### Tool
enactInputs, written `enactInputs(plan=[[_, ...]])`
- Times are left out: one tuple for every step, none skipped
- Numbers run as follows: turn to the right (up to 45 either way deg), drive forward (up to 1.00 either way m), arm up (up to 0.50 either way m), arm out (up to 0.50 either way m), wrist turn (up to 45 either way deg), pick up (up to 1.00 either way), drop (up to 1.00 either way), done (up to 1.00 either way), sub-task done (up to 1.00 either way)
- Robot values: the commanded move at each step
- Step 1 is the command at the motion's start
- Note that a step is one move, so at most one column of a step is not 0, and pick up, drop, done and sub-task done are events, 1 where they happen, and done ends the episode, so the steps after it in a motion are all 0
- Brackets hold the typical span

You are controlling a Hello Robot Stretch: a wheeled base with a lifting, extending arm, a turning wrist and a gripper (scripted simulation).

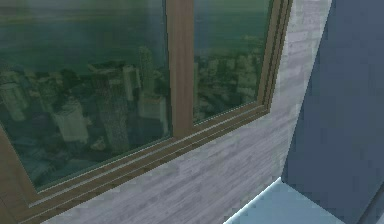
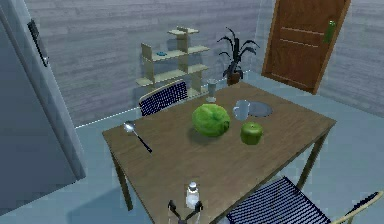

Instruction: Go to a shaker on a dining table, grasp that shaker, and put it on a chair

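Note:
In the arm side view a small pale shaker (image 2: 192, 193) stands at the near edge of the wooden dining table (image 2: 290, 135). The gripper's thin dark fingers (image 2: 173, 208) rise from the bottom edge right by it. The gripper (image 2: 186, 211) has the shaker standing on the table at its far end, so I cannot tell whether it holds anything. One blue slatted chair (image 2: 163, 99) stands at the table's far side. Another blue chair (image 2: 281, 204) stands at the near right corner.
On the table lie a green leafy head (image 2: 211, 120), a green apple (image 2: 251, 133), a mug (image 2: 241, 108), a plate (image 2: 258, 105) and a long spoon (image 2: 136, 134). Beyond stand a shelf (image 2: 176, 55), a potted plant (image 2: 233, 52) and a brown door (image 2: 305, 42). The forward view faces a brown-framed window (image 1: 180, 70).

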Motion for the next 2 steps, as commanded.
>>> enactInputs(plan=[[0.0, 0.0, 0.1, 0.0, 0.0, 0.0, 0.0, 0.0, 0.0], [0.0, 0.0, 0.26, 0.0, 0.0, 0.0, 0.0, 0.0, 0.0]])
